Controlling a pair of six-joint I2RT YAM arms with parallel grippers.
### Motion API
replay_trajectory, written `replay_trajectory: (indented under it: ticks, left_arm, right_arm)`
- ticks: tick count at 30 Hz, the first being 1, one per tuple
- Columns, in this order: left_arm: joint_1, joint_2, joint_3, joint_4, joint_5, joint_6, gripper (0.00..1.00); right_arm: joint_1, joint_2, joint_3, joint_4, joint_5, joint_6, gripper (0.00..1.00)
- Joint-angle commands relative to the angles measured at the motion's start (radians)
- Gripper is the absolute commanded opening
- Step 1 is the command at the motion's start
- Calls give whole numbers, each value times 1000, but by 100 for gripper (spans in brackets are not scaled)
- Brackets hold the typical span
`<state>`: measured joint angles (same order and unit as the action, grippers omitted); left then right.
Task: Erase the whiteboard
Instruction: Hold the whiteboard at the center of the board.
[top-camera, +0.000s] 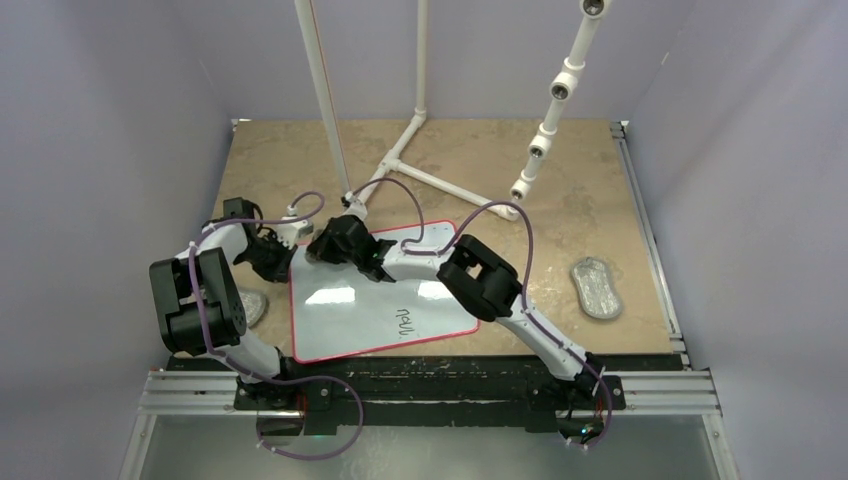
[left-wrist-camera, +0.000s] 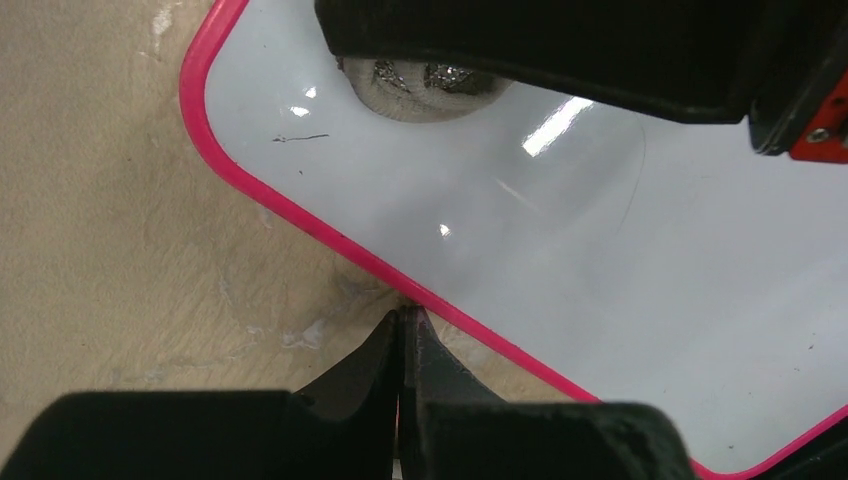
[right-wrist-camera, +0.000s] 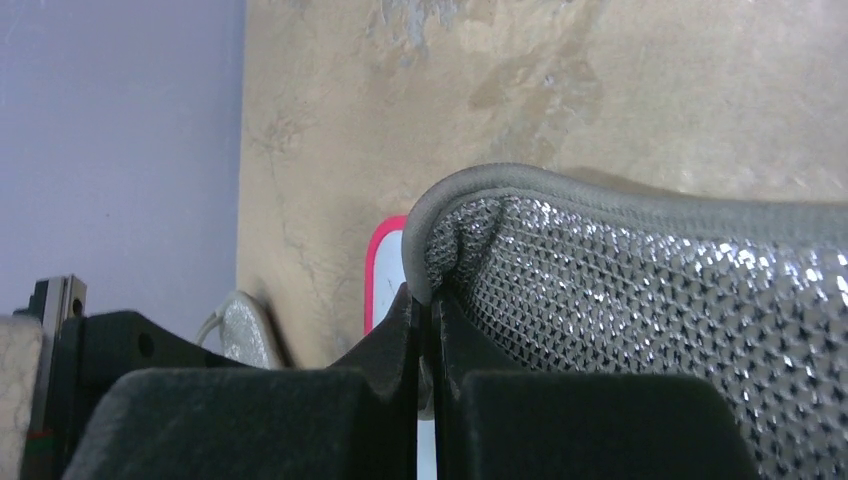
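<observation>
**Surface and room.** An aluminium rail (top-camera: 430, 392) runs along the near edge and carries both arm bases. Beyond it lies a tan, stone-patterned table (top-camera: 600, 190), enclosed by pale lilac walls (top-camera: 100, 150). A white pipe frame (top-camera: 420, 170) stands at the far side. A loose grey pad (top-camera: 597, 288) lies on the table at the right, well apart from the board.

**Whiteboard.** The whiteboard (top-camera: 350, 310) lies flat on the table, left of centre, just beyond the bases. It is glossy white with a thin red border and rounded corners, and ceiling lights reflect in it. Black handwriting (top-camera: 403, 322) sits near its near edge (a short word, not legible).

**Orientation.** The long axis runs left to right, with the right end swung slightly away from the bases.

**Grippers.** The left gripper (left-wrist-camera: 403, 330) has its fingers pressed together, with the tips on the table right at the board's border. The right gripper (right-wrist-camera: 424, 310) is clamped on the rim of a silver mesh pad (right-wrist-camera: 650, 330), which rests on the board near its far left corner.
</observation>
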<state>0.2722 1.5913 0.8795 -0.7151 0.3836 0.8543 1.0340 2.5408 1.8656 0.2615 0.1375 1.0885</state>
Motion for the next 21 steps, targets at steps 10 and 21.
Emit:
replay_trajectory:
  ticks: [10, 21]
  left_arm:
    - [-43, 7, 20, -101, 159, -96, 3]
    - [-150, -45, -1, -76, 103, -122, 16]
  right_arm:
    - [-14, -387, -573, -163, 144, -61, 0]
    - [-14, -750, -981, -328, 20, -140, 0]
